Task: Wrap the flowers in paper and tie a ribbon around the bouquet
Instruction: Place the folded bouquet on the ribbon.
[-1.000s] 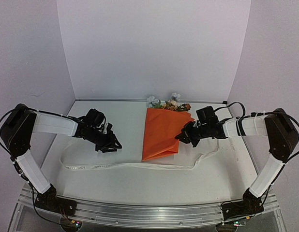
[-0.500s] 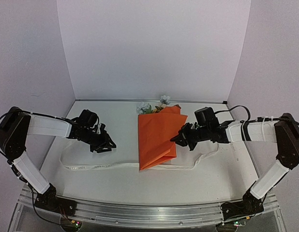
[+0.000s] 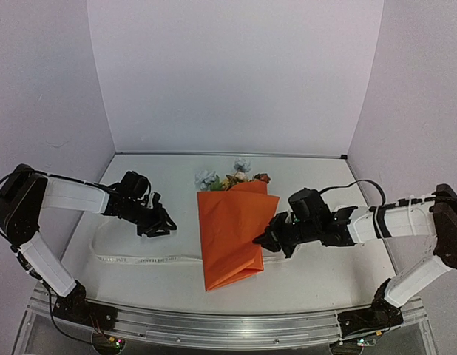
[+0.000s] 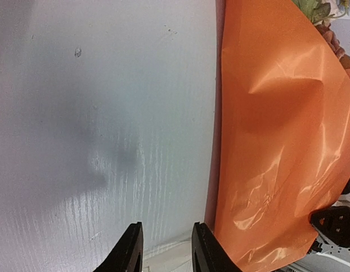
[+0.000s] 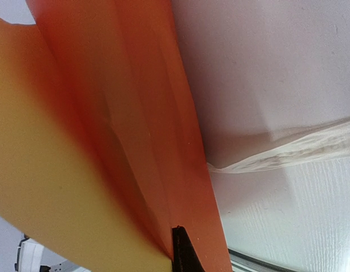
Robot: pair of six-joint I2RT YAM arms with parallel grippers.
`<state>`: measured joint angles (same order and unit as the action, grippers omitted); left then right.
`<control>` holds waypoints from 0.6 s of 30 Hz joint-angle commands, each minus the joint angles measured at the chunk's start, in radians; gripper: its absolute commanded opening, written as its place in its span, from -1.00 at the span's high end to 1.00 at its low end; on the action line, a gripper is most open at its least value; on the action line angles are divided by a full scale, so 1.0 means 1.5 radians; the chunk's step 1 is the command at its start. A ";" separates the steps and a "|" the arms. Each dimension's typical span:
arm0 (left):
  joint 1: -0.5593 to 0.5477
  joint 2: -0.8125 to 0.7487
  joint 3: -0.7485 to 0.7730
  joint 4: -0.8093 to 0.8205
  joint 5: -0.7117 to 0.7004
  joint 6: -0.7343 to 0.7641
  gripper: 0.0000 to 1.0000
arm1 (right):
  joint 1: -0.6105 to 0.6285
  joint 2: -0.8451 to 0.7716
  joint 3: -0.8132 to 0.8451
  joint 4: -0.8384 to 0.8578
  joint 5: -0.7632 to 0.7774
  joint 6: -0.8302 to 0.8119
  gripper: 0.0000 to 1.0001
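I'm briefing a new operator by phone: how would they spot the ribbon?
On the white table, find the orange paper lying mid-table. The ribbon runs leftward from under the paper's near end. It is the only long, flat, cream-white strip there.

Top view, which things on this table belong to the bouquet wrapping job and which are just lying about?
Job: orange paper, pinched by the right tool; flowers poking out of its far end; cream ribbon running under it.
Not the job: white table; plain backdrop walls.
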<state>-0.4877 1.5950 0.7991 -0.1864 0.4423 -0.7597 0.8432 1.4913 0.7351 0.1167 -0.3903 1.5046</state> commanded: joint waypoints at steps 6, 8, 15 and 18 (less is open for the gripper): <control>0.002 -0.042 -0.028 0.030 -0.010 -0.005 0.36 | 0.080 -0.033 -0.091 0.122 0.134 0.056 1.00; -0.004 -0.061 -0.035 0.028 -0.005 -0.004 0.36 | 0.088 -0.023 -0.098 0.134 0.139 0.050 1.00; -0.092 -0.122 -0.097 0.036 -0.001 -0.056 0.36 | 0.100 0.058 -0.136 0.220 0.153 0.044 1.00; -0.141 -0.149 -0.132 0.047 -0.019 -0.095 0.39 | 0.105 0.084 -0.146 0.251 0.154 0.046 1.00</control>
<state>-0.6180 1.4329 0.6657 -0.1508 0.4416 -0.8161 0.9885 1.5651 0.5448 0.3907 -0.1973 1.5727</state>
